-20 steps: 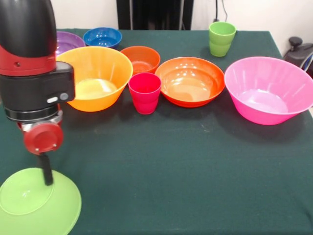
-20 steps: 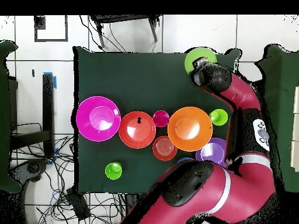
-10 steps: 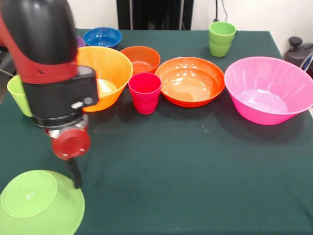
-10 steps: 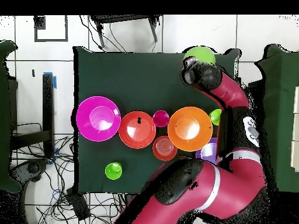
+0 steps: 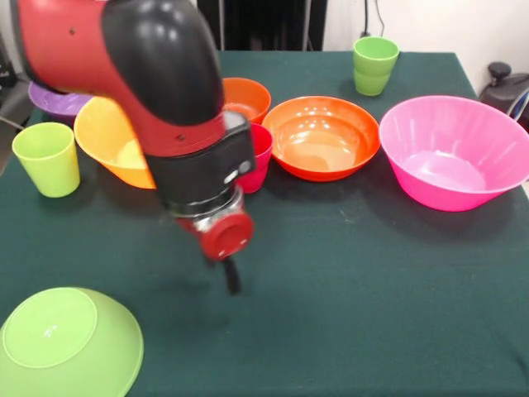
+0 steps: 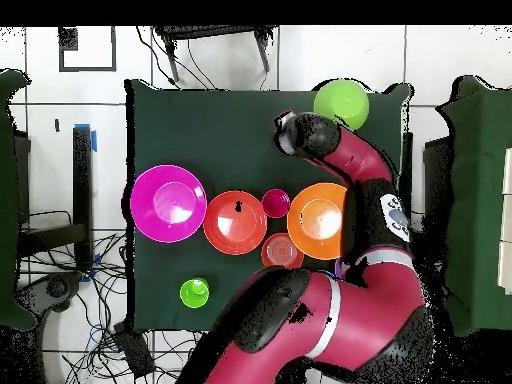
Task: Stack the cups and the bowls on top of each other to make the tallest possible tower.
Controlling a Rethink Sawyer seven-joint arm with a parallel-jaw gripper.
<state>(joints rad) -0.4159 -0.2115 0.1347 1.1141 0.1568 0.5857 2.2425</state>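
Note:
The lime green bowl [image 5: 68, 343] [image 6: 341, 104] lies rim-down at the table's front left corner, with nothing on it. My gripper [image 5: 231, 277] [image 6: 284, 130] hangs blurred over bare cloth to its right, holding nothing that I can see. Behind it stand the yellow-orange bowl [image 5: 107, 145] [image 6: 320, 220], the red-pink cup [image 5: 262, 153] [image 6: 275, 203], the medium orange bowl [image 5: 322, 136] [image 6: 235, 222] and the large pink bowl [image 5: 455, 153] [image 6: 167, 203], all upright and apart. One light green cup [image 5: 47, 157] stands at the left, another [image 5: 374, 64] [image 6: 194, 293] at the far right. No tower stands.
The small dark orange bowl [image 5: 248, 95] [image 6: 282, 253] and the purple bowl [image 5: 54, 99] sit at the back. My arm [image 5: 157, 74] hides the blue bowl. The dark green tablecloth [image 5: 372, 289] stretches to the front right. Cables lie on the floor [image 6: 110, 330] beside the table.
My gripper has left the lime green bowl and swung right in the front view, toward the table's middle. The bowl stays rim-down. The left green cup has come into sight.

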